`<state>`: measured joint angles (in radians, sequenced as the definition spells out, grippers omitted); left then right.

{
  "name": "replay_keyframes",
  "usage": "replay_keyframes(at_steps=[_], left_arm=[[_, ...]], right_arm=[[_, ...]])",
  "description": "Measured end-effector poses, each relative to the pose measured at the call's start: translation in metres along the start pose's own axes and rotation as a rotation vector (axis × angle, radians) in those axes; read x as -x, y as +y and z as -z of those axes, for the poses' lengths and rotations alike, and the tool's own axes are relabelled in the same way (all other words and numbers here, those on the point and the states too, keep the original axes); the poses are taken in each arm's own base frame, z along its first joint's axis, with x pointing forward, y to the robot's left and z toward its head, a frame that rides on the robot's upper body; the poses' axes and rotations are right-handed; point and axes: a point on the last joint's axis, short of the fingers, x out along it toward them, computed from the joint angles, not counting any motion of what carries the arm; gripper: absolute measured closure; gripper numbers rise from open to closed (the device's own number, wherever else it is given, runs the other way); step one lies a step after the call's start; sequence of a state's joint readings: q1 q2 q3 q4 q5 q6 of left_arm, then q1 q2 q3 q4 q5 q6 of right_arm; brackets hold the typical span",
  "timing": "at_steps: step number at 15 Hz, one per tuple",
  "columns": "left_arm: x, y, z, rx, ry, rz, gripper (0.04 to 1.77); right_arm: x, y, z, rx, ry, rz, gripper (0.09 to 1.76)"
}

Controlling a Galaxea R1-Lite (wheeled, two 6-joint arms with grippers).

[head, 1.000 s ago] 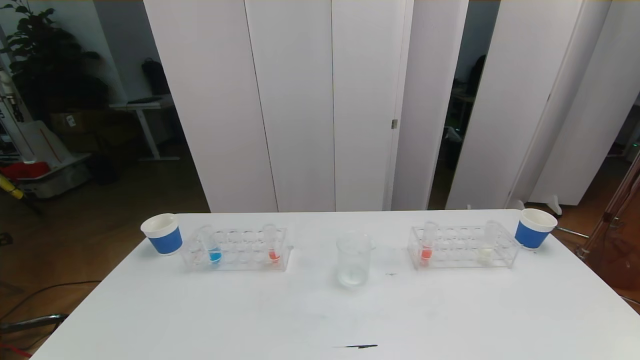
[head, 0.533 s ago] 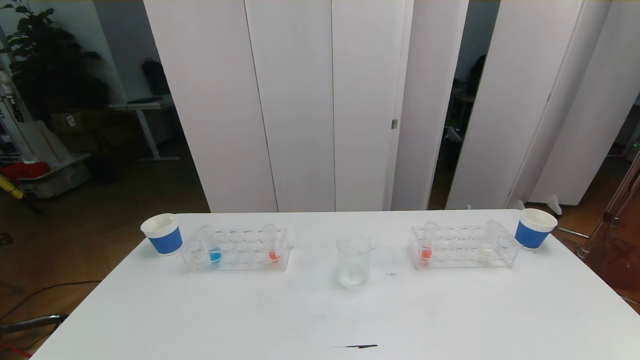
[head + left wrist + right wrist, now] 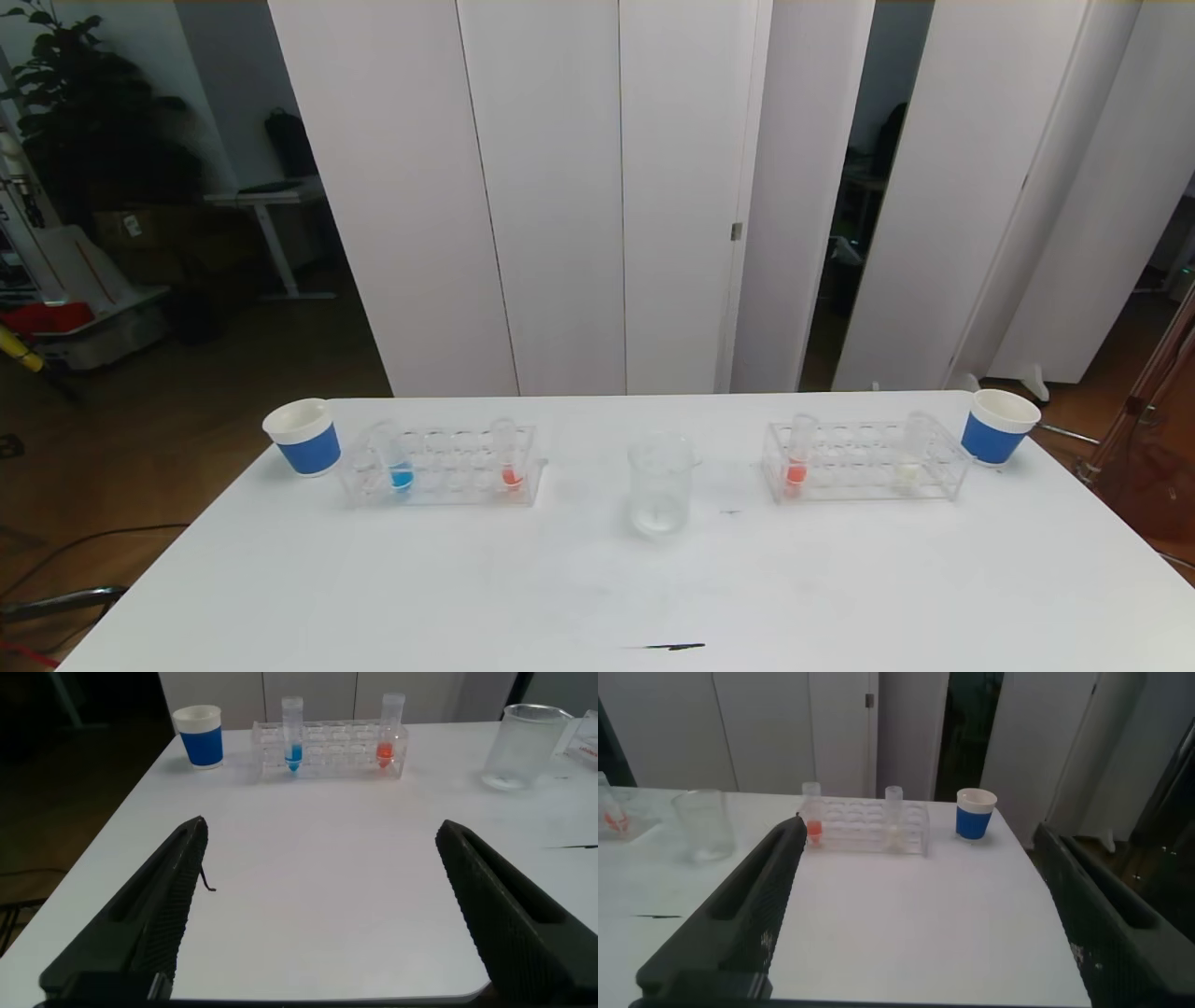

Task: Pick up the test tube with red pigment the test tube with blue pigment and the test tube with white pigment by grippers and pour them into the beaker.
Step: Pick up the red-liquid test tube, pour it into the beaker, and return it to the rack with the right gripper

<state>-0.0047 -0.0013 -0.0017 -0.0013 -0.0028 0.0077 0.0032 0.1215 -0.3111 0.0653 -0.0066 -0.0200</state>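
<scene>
The clear beaker stands mid-table between two clear racks. In the left rack stand the test tube with blue pigment and a red-pigment tube. The right rack holds another red-pigment tube and the test tube with white pigment. Neither arm shows in the head view. My left gripper is open and empty over the near table, well short of the blue tube. My right gripper is open and empty too, short of the white tube.
A blue-and-white paper cup stands at the table's far left corner, another cup at the far right. A dark mark lies near the front edge. White partition panels stand behind the table.
</scene>
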Motion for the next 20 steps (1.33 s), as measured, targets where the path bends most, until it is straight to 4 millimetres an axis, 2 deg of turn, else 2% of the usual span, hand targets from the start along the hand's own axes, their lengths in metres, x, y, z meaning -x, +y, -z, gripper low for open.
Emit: replay_keyframes(at_steps=[3,5,8,10,14,17,20], left_arm=[[0.000,0.000,0.000,0.000,0.000,0.000,0.07],[0.000,0.000,0.000,0.000,0.000,0.000,0.07],[0.000,0.000,0.000,0.000,0.000,0.000,0.07],[0.000,0.000,0.000,0.000,0.000,0.000,0.07],[0.000,0.000,0.000,0.000,0.000,0.000,0.07],[0.000,0.000,0.000,0.000,0.000,0.000,0.07],[0.000,0.000,0.000,0.000,0.000,0.000,0.07]], right_arm=[[-0.011,-0.001,-0.043,-0.006,-0.026,0.000,0.12],[-0.026,-0.001,-0.068,-0.009,-0.031,-0.001,0.12],[-0.062,-0.002,-0.102,-0.010,-0.041,0.007,0.12],[-0.090,-0.002,-0.115,-0.011,-0.024,0.020,0.12],[-0.148,-0.002,-0.120,-0.051,0.047,0.050,0.12],[-0.185,0.000,-0.109,-0.080,0.097,0.091,0.12],[-0.215,0.014,-0.092,-0.081,0.146,0.102,0.12]])
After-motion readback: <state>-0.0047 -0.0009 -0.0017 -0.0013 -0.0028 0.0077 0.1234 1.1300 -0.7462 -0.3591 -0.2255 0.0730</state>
